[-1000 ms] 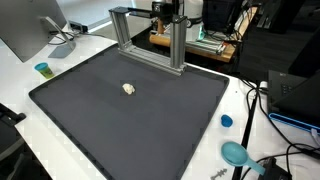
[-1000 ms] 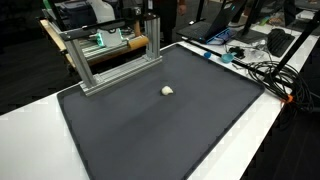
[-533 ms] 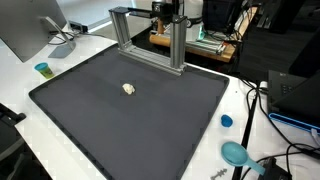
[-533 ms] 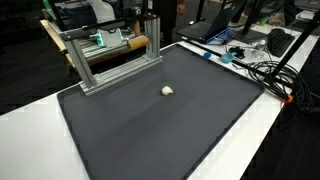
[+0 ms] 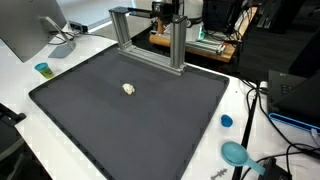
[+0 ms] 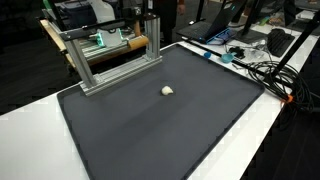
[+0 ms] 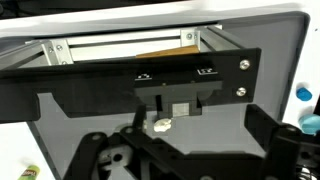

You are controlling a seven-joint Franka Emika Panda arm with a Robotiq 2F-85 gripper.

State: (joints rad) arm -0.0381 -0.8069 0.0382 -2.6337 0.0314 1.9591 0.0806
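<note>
- one broad white table [image 5: 20, 85] carries everything in the room's middle, and it shows in both exterior views.
- one big dark grey rubbery mat [image 5: 150, 120] covers most of the table; it also fills an exterior view [image 6: 170, 130] from another side.
- one silver aluminium bar frame [image 5: 178, 45] stands upright along the mat's far edge. it is seen again in an exterior view [image 6: 110, 70] and across the top of the wrist view [image 7: 120, 50].
- one grey computer monitor [image 5: 25, 25] sits off the mat at a table corner.
- one black gripper [image 7: 190, 160] shows only in the wrist view, low in the picture. its dark fingers [image 7: 285, 150] are spread wide apart, holding nothing.
- one teal scoop [image 5: 235, 153] lies on the table beside a mat corner, near tangled cables.
- one small yellow-green tub [image 5: 42, 69] stands just off the mat near the monitor.
- one small blue cap [image 5: 226, 121] rests beside the mat's edge.
- one small cream-white lump [image 5: 128, 89] lies alone on the mat, well apart from the frame [image 6: 167, 90]. in the wrist view it sits between the spread fingers' lines, untouched [image 7: 160, 126].
</note>
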